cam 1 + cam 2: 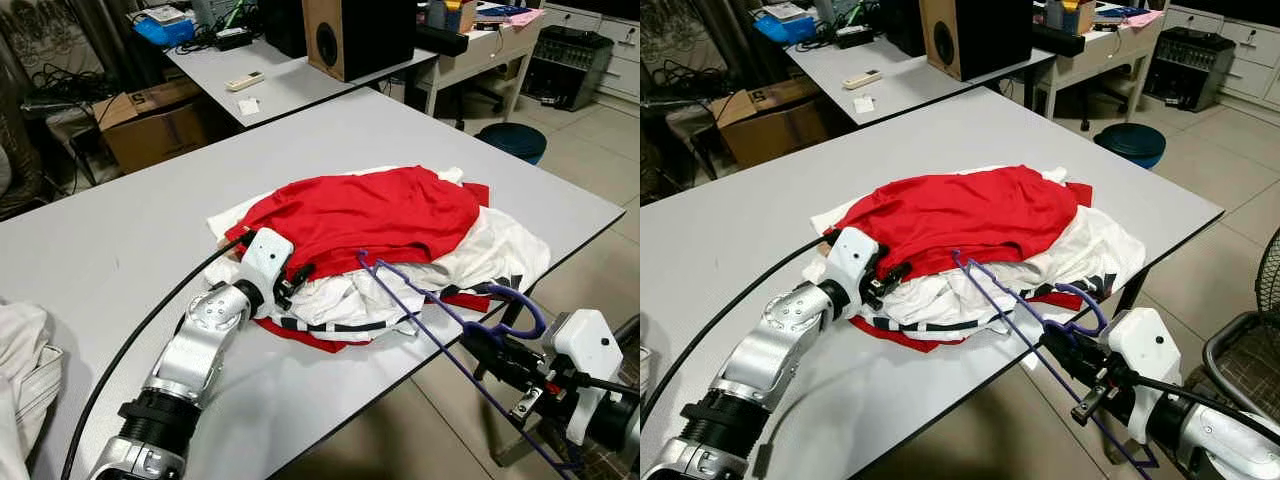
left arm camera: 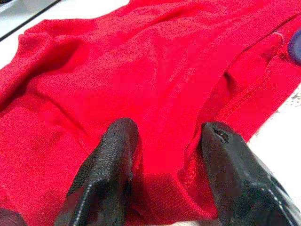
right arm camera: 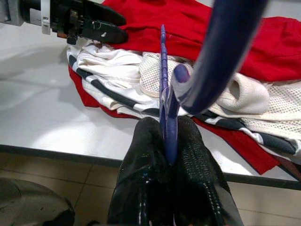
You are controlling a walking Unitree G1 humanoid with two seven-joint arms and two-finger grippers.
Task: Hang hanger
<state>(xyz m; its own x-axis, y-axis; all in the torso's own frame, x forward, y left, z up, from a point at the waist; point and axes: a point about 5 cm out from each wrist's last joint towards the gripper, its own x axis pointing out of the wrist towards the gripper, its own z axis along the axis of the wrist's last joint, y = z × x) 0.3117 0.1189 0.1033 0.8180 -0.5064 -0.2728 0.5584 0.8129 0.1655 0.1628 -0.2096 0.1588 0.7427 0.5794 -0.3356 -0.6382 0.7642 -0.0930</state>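
Observation:
A pile of clothes lies on the grey table (image 1: 120,230), with a red shirt (image 1: 370,215) on top of white garments (image 1: 490,245). My left gripper (image 1: 296,276) rests at the shirt's near-left edge. It is open, and a fold of the red shirt (image 2: 155,70) lies between its black fingers (image 2: 106,174). My right gripper (image 1: 482,347) hovers off the table's front edge, shut on a purple hanger (image 1: 405,290) just below its hook (image 1: 520,310). The hanger's far corner reaches onto the pile beside the red shirt's hem. In the right wrist view the hanger (image 3: 163,70) runs straight out from the clamped fingers (image 3: 146,155).
A second table behind carries a wooden speaker (image 1: 355,35) and a remote (image 1: 245,80). A cardboard box (image 1: 150,120) sits on the floor at the back left and a blue bin (image 1: 510,140) at the back right. White cloth (image 1: 20,370) lies at the near left.

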